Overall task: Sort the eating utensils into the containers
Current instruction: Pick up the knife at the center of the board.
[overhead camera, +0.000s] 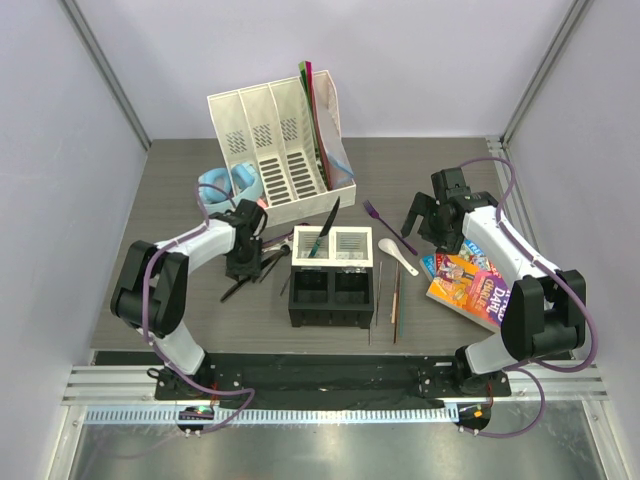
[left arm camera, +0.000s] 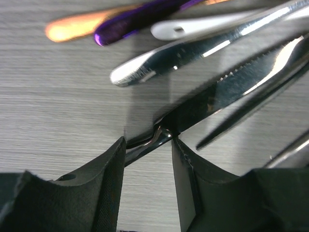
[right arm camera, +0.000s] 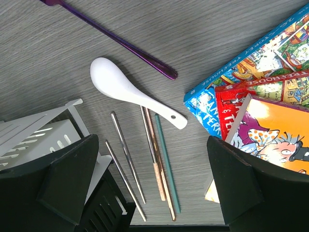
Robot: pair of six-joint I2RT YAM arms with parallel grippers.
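Sorting has barely begun: one black piece (overhead camera: 326, 228) stands in the caddy's (overhead camera: 330, 318) far left cell. A cutlery pile (overhead camera: 264, 262) lies on the counter (overhead camera: 440, 170) left of it; purple fork (overhead camera: 387, 223), white spoon (overhead camera: 398, 256) and chopsticks (overhead camera: 396, 300) lie right. The left hand (overhead camera: 243, 266) sits low over the pile, fingers apart astride a dark knife (left arm camera: 227, 89), unclamped. The right hand (overhead camera: 428, 222) hovers released above the spoon.

One four-cell caddy (overhead camera: 331, 318), one white file organiser (overhead camera: 270, 140), one blue headphones (overhead camera: 225, 185). Right of the caddy: one white soup spoon (right arm camera: 120, 89), one purple fork (right arm camera: 111, 37), five slim chopsticks (right arm camera: 127, 154).
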